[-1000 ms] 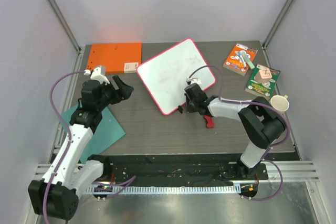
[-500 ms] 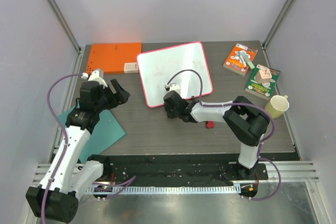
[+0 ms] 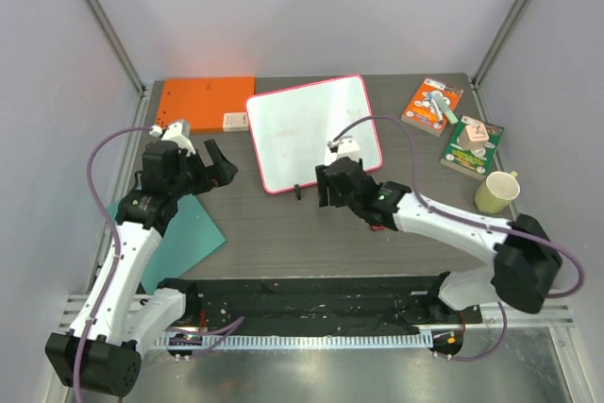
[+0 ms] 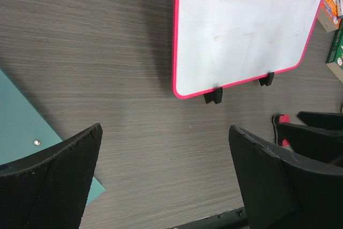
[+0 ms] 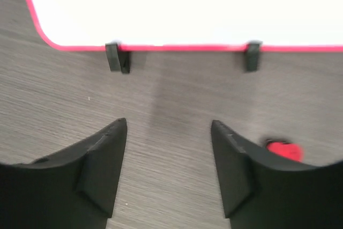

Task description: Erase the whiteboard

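The right hand (image 3: 326, 188) hangs open and empty just off the near edge of the whiteboard (image 3: 311, 129), its fingers (image 5: 102, 159) spread over bare desk (image 3: 283, 233) with nothing between them. The left hand (image 3: 219, 165) is also open and empty, held above the desk left of the board, near a teal sheet (image 3: 184, 233).

The board lies flat at the middle back of the desk, pink-rimmed, with two small black clips (image 4: 213, 95) showing at its near edge. In the left wrist view its face reads mostly white, with faint grey-pink smudges and ghosted streaks across the middle and upper part; no clear writing shows. The right wrist view is too bright to tell more.

A small red thing (image 5: 283, 150) lies on the desk just beside the right arm, near the board's near edge; whether it is the eraser I cannot tell, as it is small and partly hidden.

The scene fits either a board wiped down to residue or one bearing only light marks to be cleared. Whichever holds, good wiping would call for a flat pad pressed evenly, long overlapping strokes across the smudged middle, and the other hand steadying the rim, since the board looks light and could slide on the smooth desk.
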